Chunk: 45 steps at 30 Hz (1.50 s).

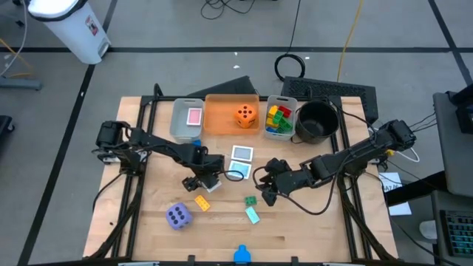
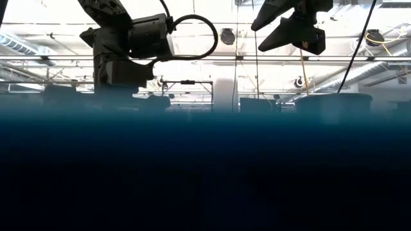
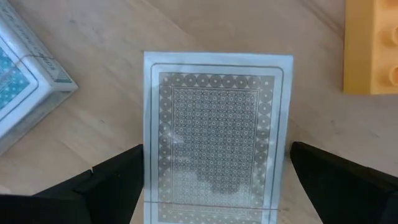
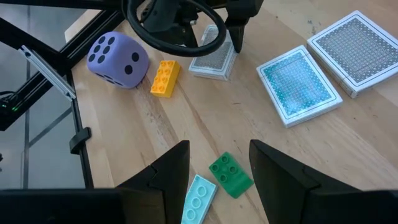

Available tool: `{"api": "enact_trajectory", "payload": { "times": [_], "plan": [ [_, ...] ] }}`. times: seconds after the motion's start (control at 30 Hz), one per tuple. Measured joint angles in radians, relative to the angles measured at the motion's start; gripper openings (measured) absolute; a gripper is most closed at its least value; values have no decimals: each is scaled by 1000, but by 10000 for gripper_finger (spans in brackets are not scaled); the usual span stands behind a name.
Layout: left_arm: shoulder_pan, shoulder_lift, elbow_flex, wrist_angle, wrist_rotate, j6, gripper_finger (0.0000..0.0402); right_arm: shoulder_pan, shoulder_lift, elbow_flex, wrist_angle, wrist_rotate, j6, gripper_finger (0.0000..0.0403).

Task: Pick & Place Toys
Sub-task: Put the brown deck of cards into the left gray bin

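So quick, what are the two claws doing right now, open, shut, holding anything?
Left gripper: open, fingers either side of a grey card pack.
Right gripper: open, empty, above the green brick.

Grey bin; orange bin; seemingly black bowl.

A wooden table has toys on it. At the back sit a grey bin with a pink card, an orange bin with an orange die, a small bin full of bricks, and a black bowl. The left gripper is over a card near the middle. The right gripper is close to a green brick. A purple die and a yellow brick lie near the front
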Motion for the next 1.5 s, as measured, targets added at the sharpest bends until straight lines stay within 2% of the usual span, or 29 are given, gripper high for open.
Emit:
{"api": "enact_trajectory", "payload": {
  "times": [0.33, 1.5],
  "plan": [
    [-1, 0, -1, 14, -38, -47, 399, 0, 0, 0, 0, 0, 0, 157],
    [2, 0, -1, 41, -72, -43, 399, 0, 0, 0, 0, 0, 8, 157]
  ]
}}
